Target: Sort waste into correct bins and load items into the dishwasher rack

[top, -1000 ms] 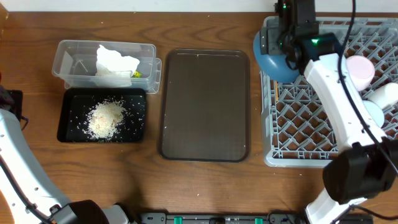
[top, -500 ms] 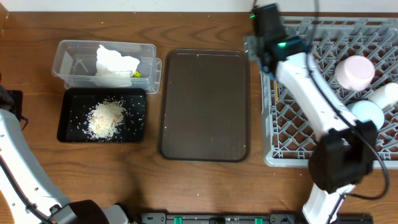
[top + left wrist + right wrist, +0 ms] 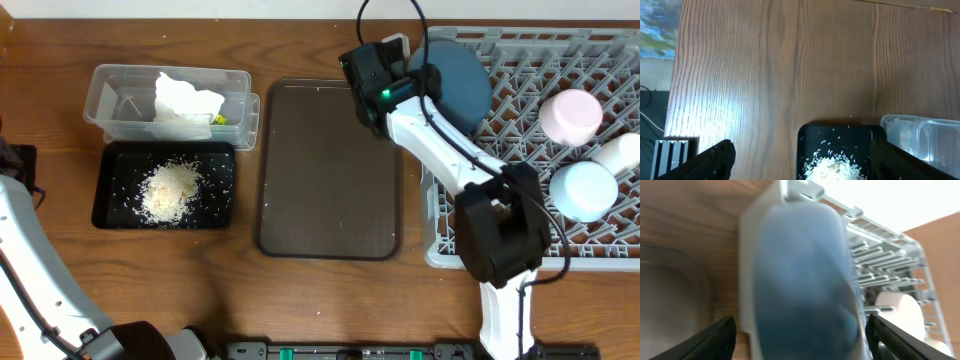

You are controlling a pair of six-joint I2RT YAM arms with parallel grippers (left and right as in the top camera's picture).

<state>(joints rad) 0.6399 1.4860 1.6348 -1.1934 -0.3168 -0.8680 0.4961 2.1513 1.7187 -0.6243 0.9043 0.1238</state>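
Now | plate in rack | just ahead of right end effector

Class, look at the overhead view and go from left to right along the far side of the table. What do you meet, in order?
clear tub → brown serving tray → dark blue plate → pale pink cup
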